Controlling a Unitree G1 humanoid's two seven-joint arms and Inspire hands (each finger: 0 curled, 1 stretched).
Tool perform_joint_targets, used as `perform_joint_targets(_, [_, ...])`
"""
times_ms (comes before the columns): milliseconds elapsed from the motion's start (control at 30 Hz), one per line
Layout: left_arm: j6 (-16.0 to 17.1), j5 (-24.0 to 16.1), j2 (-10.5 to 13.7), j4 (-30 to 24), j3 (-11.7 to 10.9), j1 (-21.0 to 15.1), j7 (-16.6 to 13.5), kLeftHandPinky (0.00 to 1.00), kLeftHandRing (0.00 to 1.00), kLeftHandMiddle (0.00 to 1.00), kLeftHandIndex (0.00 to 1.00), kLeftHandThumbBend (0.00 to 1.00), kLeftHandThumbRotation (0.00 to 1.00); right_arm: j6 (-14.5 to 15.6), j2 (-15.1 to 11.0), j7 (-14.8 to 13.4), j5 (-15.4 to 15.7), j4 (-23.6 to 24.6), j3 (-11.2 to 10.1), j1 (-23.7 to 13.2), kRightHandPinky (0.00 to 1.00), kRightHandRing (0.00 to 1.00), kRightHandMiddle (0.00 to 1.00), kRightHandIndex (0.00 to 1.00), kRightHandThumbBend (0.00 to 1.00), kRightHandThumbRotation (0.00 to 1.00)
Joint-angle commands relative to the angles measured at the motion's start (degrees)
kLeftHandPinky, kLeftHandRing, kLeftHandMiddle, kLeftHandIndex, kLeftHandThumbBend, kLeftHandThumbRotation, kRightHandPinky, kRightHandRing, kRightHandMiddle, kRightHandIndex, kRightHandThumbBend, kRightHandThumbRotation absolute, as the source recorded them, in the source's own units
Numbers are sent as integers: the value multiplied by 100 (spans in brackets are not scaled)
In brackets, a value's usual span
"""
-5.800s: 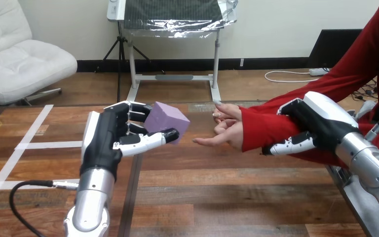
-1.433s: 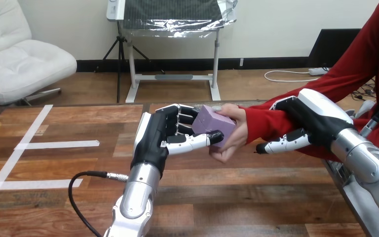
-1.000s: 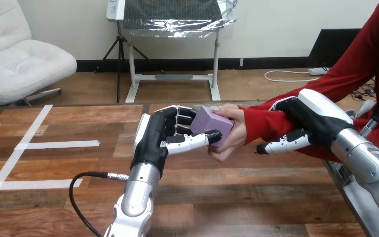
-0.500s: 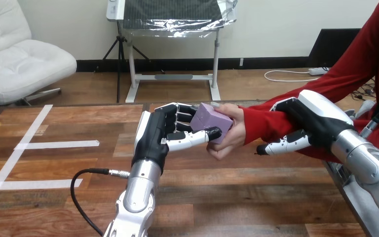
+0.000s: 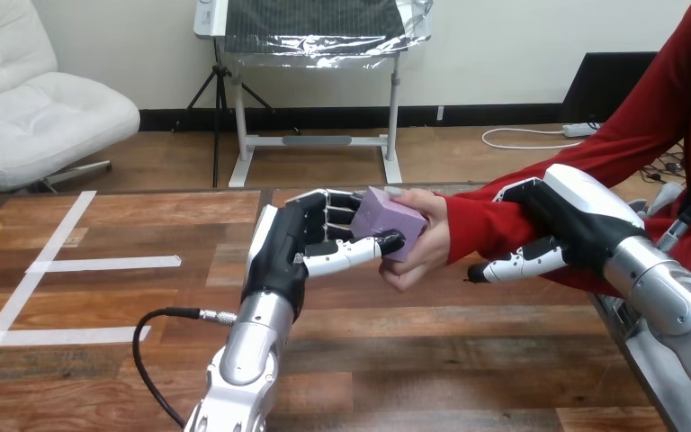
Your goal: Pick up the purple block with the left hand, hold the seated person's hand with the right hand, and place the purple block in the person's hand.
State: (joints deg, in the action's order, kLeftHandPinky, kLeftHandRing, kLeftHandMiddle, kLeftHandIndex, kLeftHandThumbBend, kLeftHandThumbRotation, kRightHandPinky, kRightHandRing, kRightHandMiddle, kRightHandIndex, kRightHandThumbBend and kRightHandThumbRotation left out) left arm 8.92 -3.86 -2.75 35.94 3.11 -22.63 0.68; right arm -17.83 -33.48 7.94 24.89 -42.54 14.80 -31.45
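Since earlier, the left hand (image 5: 290, 245) has carried the block (image 5: 394, 216) right, into the person's hand (image 5: 425, 256), and still pinches it; the right hand (image 5: 583, 219) seems curled round the person's forearm (image 5: 490, 225), further right.

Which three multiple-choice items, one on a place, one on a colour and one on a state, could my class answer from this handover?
1. Where is the block? A. lying on the table; B. between the left hand and the person's hand; C. on the floor.
2. What colour is the block? A. purple; B. green; C. yellow.
3. How is the right hand? A. flat on the table; B. curled round the person's forearm; C. shut, holding nothing.
Answers: B, the left hand pinches it while the person's hand cups it; A, its faces are purple; B, its fingers lie over the sleeve, thumb under.
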Motion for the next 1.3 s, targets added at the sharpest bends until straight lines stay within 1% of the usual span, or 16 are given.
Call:
perform_joint_targets(0, [-108,-11,119,-237,83,-306,245,57,72,74,76,63,28,-31,122,139,-52,457,-26,-150,48,54,59,60,84,34])
perform_joint_targets(67, [-131,9,137,-299,80,-279,316,60,75,78,80,64,37,-53,108,169,-44,457,-16,-152,49,55,60,60,86,37])
perform_joint_targets(200, [-190,106,163,-524,47,-172,491,67,80,83,86,66,50,121,56,406,-2,538,30,-166,52,57,62,63,89,43])
perform_joint_targets(233, [-211,117,168,-581,42,-146,520,72,82,86,89,67,57,150,45,446,15,551,41,-169,53,59,64,65,92,48])
perform_joint_targets(367, [-244,118,197,-747,38,-70,589,79,86,89,91,70,67,237,21,580,59,593,56,-176,56,62,67,68,96,54])
perform_joint_targets(467, [-207,155,206,-832,21,-21,632,83,87,90,92,73,73,278,26,638,66,597,37,-172,58,65,69,70,98,60])
perform_joint_targets(500, [-206,183,209,-875,9,0,658,86,88,91,93,75,77,289,23,651,79,597,39,-170,58,66,70,71,99,63])
perform_joint_targets(600, [-202,273,210,-972,-21,46,729,89,89,91,93,77,80,315,15,677,108,603,46,-167,58,68,71,73,99,67])
perform_joint_targets(767, [-175,428,204,-1109,-76,116,855,96,90,92,93,79,86,323,10,731,107,596,38,-161,54,68,71,76,100,73])
perform_joint_targets(900, [-153,481,224,-1227,-76,176,883,98,91,92,93,81,89,316,3,755,107,618,30,-134,53,69,72,77,100,76])
perform_joint_targets(1100, [-143,432,306,-1396,-35,261,923,100,92,93,94,86,94,304,-7,756,123,677,28,-95,56,72,76,79,100,79])
perform_joint_targets(1267, [-126,377,350,-1479,-15,319,923,100,93,94,96,92,96,365,-13,782,138,753,29,-66,56,73,76,79,100,79])
